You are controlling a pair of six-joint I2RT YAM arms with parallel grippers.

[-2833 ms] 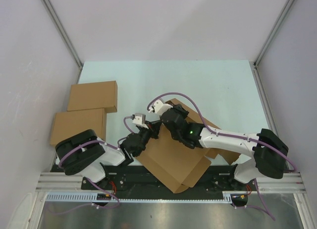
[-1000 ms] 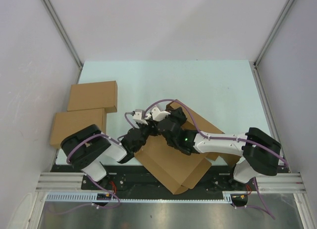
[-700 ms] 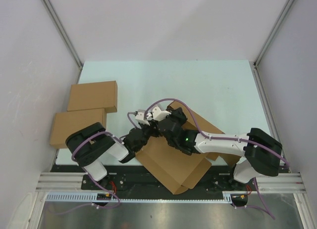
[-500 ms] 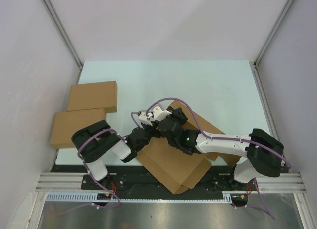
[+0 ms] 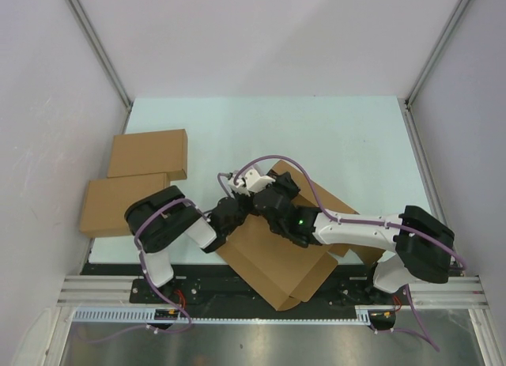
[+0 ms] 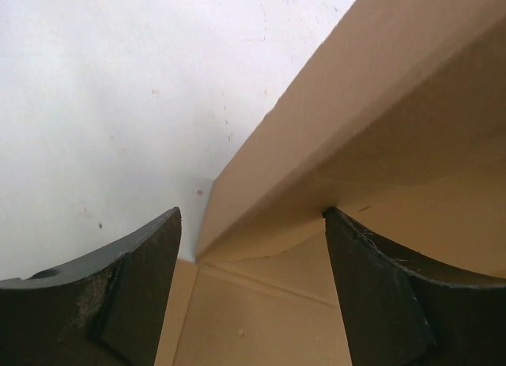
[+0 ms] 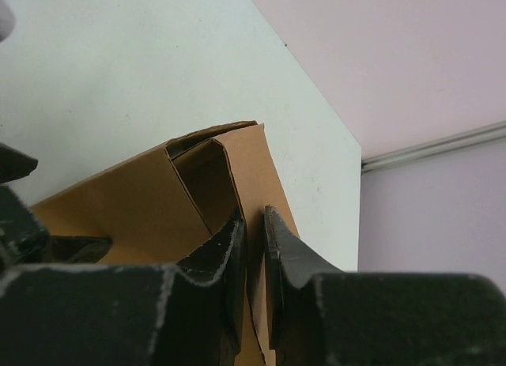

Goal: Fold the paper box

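Left gripper [image 6: 251, 220] has spread wide, grasping nothing, astride paper box [image 5: 273, 255] wall edge. Right gripper [image 7: 253, 224] stays pinched on upright wall. Judgement: regrip under way, fold unfinished.

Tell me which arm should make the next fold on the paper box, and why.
Left, probably. The left gripper is open and free, straddling a raised wall of the paper box. The right gripper is pinched on a panel, apparently holding it up; letting go might drop it.
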